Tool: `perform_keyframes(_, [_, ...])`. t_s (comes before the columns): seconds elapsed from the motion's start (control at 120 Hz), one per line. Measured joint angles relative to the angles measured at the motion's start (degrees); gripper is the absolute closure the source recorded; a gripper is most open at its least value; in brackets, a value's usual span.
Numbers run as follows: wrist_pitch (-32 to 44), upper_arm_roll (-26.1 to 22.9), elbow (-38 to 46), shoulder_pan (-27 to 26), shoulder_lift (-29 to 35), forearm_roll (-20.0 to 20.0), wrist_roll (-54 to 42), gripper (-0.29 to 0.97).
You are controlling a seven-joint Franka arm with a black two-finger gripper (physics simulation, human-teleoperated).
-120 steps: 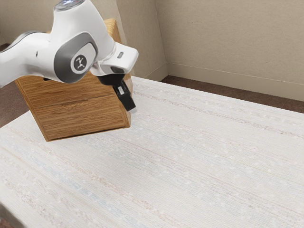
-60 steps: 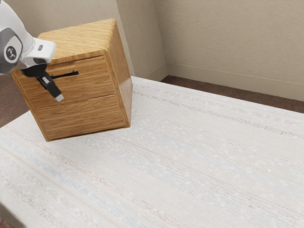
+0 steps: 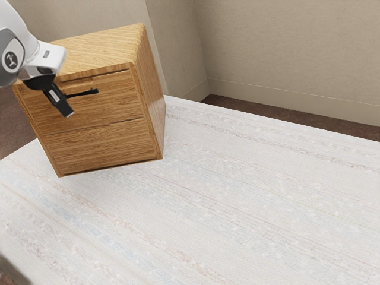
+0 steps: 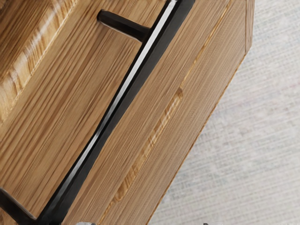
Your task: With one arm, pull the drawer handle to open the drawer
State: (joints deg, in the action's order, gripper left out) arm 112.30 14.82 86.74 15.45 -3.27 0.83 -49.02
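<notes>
Wrist view: the drawer handle, a black bar on short posts, runs slantwise close under my hand, standing off the drawer front.
Drawer: it is the upper of two in the wooden cabinet. Its front looks level with the lower front, so I judge it not yet opened.
Claw: in the exterior view it hangs by the handle's end toward that view's left, over the drawer front. I cannot tell whether it is released or clenched, nor whether it touches the bar.
Cabinet: it sits at a far corner of the bench.
Risk: a grip so near the bar's end could slip off as I pull. A pull that is not straight out could bind the drawer. Nothing visibly anchors the cabinet, so it might slide across the bench instead.
</notes>
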Motion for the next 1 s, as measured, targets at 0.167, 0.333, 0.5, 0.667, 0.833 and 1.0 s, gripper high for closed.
perform_keyframes(0.167, [0.25, -2.45, -0.56, -9.58, -0.06, 0.28, -0.57, 0.18])
perform_keyframes(0.333, [0.46, -2.70, -0.76, -14.92, -0.36, 0.42, -1.01, 0.08])
perform_keyframes(0.5, [0.57, -2.18, -0.76, -8.55, -0.53, 0.58, -1.50, 0.05])
perform_keyframes(0.667, [0.64, -3.03, -0.76, -8.08, -0.51, 0.58, -1.79, 0.04])
perform_keyframes(0.833, [0.79, -3.44, -1.01, -10.79, -0.39, 0.58, -2.03, 0.03])
perform_keyframes(1.0, [4.09, -4.57, -0.95, -9.70, -2.38, 0.40, -2.26, 0.06])
